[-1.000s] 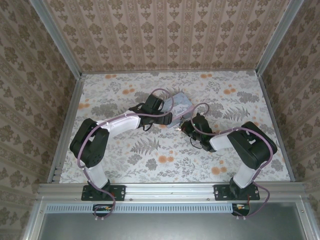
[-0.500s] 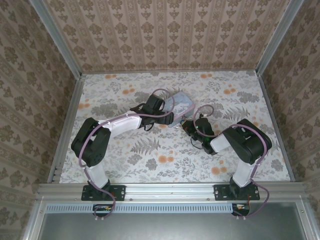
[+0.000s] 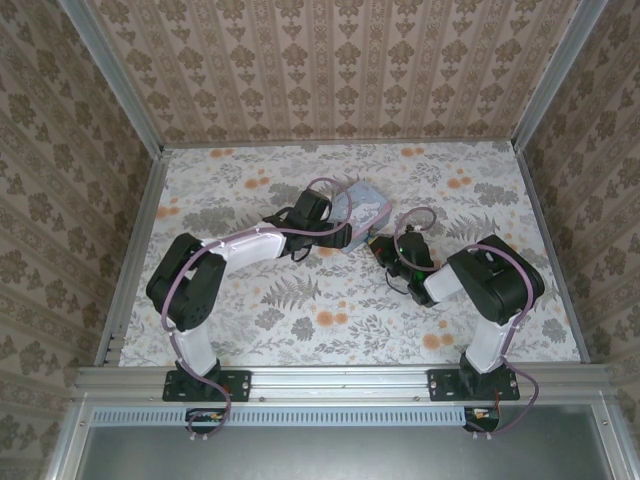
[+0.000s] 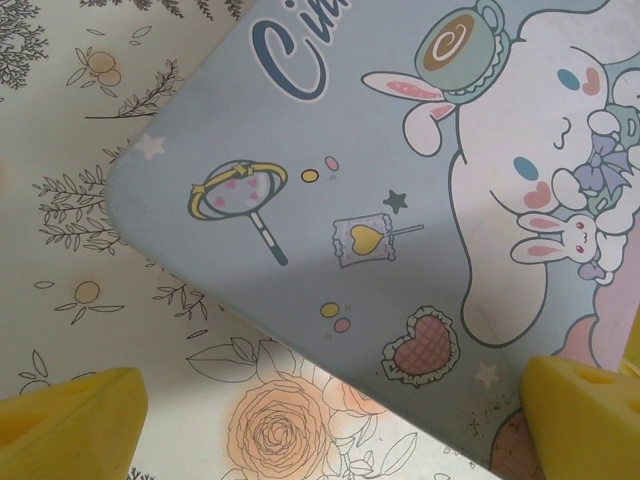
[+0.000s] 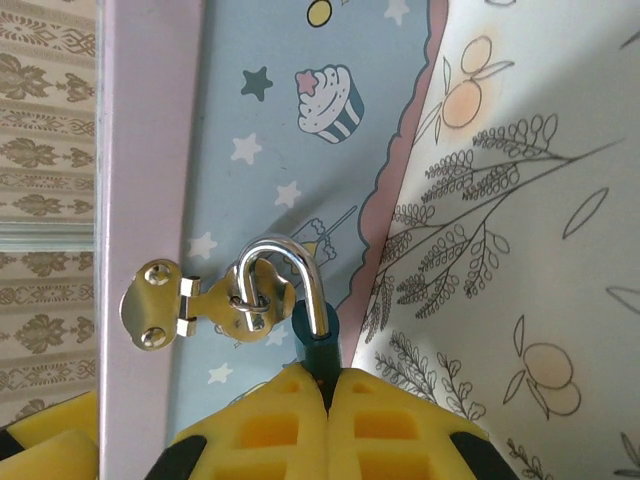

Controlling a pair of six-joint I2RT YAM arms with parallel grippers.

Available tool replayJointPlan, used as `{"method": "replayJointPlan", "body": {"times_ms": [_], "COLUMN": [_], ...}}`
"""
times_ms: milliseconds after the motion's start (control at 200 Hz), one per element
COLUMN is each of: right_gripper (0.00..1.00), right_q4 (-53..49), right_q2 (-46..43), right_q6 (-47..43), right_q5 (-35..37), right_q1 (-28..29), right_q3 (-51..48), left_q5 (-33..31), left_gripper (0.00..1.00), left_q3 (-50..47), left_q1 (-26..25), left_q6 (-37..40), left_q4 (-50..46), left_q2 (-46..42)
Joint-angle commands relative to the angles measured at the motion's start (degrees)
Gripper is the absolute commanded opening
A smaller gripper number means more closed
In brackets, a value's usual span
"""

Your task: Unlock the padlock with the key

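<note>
Right gripper point(image 5: 325, 385) pressing in nearer tin point(image 4: 400, 150), pinching padlock point(image 5: 316, 350) body below tin's hasp point(image 5: 165, 305); left gripper point(image 4: 330, 415) hovering spread over tin's corner. Shackle point(image 5: 313, 295) remaining hooked through hasp, unlocking looking finished.

Left arm point(image 3: 238, 245) and right arm point(image 3: 488, 285) black-jointed with white links, looping purple cables point(image 3: 322, 181), yellow recessed fingers point(image 5: 270, 430).

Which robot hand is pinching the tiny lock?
The right gripper, shut on the dark padlock hanging from the tin. The left gripper is wide open.
</note>
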Motion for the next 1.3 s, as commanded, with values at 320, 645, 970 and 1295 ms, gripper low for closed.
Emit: {"method": "replayJointPlan", "body": {"times_ms": [320,645,970,1295], "right_gripper": [0.00,0.00,0.00,0.00], "right_q4": [0.5,-15.9,-15.0,-28.0], "right_q2": [2.0,-2.8,-6.8,-24.7], "right_q6": [1.3,-9.8,-9.9,-10.6], "right_q5": [-1.6,-2.9,-6.5,-9.0], "right_q1": [-5.7,-9.0,-10.6,-2.6], "right_q3": [3.1,6.3,3.4,-3.0], "left_q5": [-1.9,-1.5,-0.9,3.4], "left_gripper": [0.95,0.94,0.96,1.00], "left_q3": [-3.8,-3.5,-3.4,-2.0], "left_q1": [0.4,0.4,0.7,2.2], "left_q6": [1.3,1.4,1.7,0.9], "left_q4": [-14.1,-14.1,-14.4,-15.8], "left_q2": [5.6,6.1,4.9,-1.4]}}
